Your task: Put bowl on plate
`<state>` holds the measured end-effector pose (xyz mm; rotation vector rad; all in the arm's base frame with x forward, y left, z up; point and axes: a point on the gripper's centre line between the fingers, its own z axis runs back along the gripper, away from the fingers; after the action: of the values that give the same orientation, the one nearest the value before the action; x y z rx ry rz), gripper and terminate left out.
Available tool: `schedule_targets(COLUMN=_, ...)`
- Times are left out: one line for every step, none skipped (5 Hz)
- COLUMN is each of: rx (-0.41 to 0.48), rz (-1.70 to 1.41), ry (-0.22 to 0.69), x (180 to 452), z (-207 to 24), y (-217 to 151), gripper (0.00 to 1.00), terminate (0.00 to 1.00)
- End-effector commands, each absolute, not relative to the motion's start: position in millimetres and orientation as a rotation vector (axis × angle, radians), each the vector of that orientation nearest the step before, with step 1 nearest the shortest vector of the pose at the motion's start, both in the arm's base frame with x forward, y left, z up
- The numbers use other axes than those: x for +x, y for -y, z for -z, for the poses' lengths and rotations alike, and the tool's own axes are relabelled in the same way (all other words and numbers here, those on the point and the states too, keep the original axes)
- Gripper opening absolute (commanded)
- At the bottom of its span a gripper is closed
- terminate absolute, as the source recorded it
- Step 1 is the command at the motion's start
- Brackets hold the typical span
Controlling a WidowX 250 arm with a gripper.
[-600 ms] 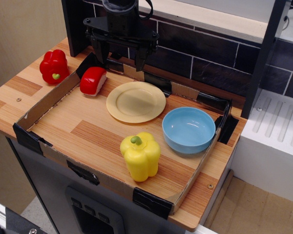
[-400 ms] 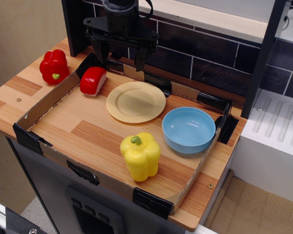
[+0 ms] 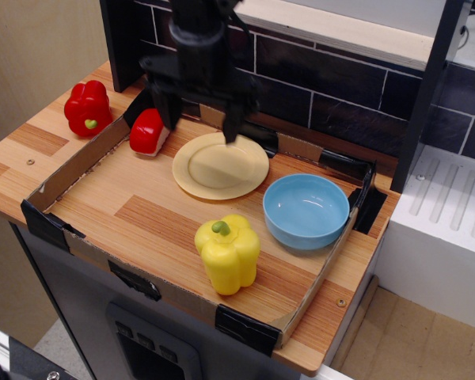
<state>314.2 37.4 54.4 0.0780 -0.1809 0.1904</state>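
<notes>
In the single view we look down from the front onto a wooden desk [image 3: 16,170] that carries a shallow cardboard tray [image 3: 63,170] with black tape at its corners. The black claw [image 3: 202,127] hangs over the tray's back edge, blurred, with its two fingers [image 3: 169,111] spread wide and pointing down; nothing sits between them. Its right-hand finger in the picture ends just above the back rim of the plate [image 3: 220,165], though we cannot tell whether it touches. The plate is pale yellow, lies flat on the tray floor near the back, and has nothing on it. The bowl [image 3: 305,210] is light blue and glossy, stands upright on the tray floor to the right of the plate and a little nearer to us, close to the tray's right wall; its rim lies just beside the plate's rim, and the two seem apart. A yellow pepper [image 3: 228,253] stands upright in front, between the plate and the tray's near wall, just left of the bowl. A red-and-white block [image 3: 149,131] lies in the tray's back left corner, partly behind the claw's left finger. A red pepper [image 3: 88,108] lies on its side on the desk outside the tray, to the left. Behind runs a dark tiled wall [image 3: 340,87].
</notes>
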Motion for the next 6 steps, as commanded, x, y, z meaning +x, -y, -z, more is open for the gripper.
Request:
schedule_targets(rx=0.031, rz=-0.13, ry=0.196, x=299.6, z=-54.4, y=-2.7, gripper=1.0, terminate=0.0)
schedule_targets(rx=0.002, rz=-0.129, ry=0.179, x=299.0, z=-46.0, y=10.2, gripper=1.0, terminate=0.0)
schedule_targets(rx=0.0, rz=-0.112, ry=0.173, x=300.1, z=-35.9, y=27.5, gripper=1.0, terminate=0.0)
schedule_targets(rx=0.017, rz=-0.12, ry=0.174, x=301.3, z=-27.5, y=30.5, gripper=1.0, terminate=0.0)
schedule_targets(rx=0.018, rz=-0.107, ry=0.159, x=301.0, z=-19.1, y=33.6, gripper=1.0, terminate=0.0)
schedule_targets(rx=0.007, rz=-0.128, ry=0.153, x=303.1, z=-18.6, y=32.6, gripper=0.0, terminate=0.0)
